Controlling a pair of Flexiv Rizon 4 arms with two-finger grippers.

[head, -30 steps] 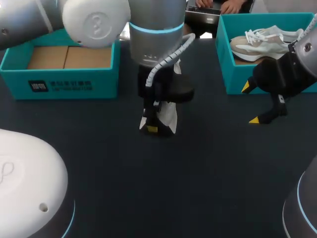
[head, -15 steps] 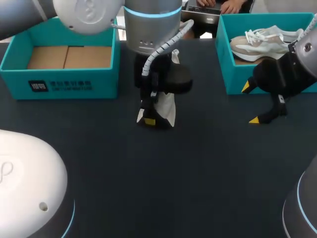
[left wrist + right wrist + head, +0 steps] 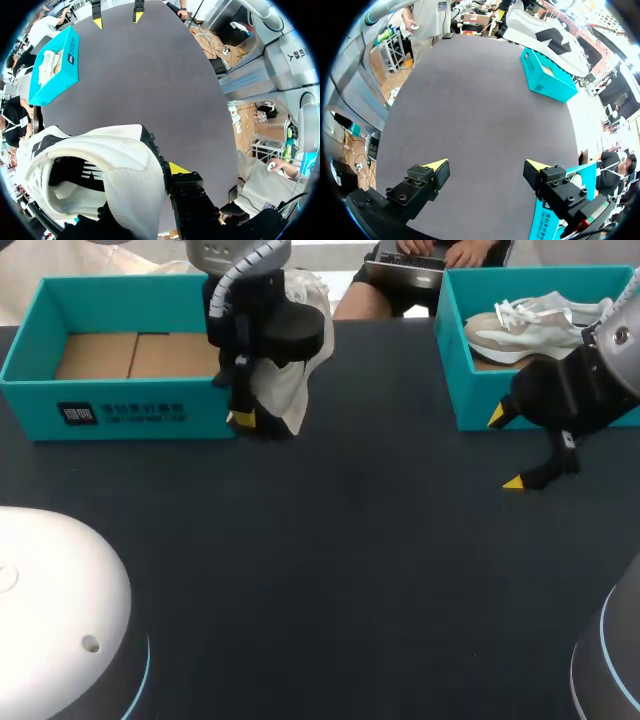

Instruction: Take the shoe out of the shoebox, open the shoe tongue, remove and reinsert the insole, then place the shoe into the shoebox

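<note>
The right gripper (image 3: 505, 450) is hanging well above the dark table (image 3: 350, 570), in front of the right shoebox (image 3: 455, 370). Its fingers are spread wide and gripping nothing, and its own wrist view is showing only bare tabletop between them.

Further back, the left gripper (image 3: 243, 418) is clamping the white shoe (image 3: 290, 390) at the near right corner of the left shoebox (image 3: 120, 410). The left wrist view is showing the grip: one yellow-tipped finger (image 3: 177, 168) is pressing against the shoe's side, the other hidden behind it. The right wrist view is showing the shoe lifted clear of the table.

Over the last second the left arm is carrying the shoe from mid-table back toward that box, its gripper pointing down, while the right arm is staying put. A second shoe (image 3: 530, 325) is lying in the right shoebox.
</note>
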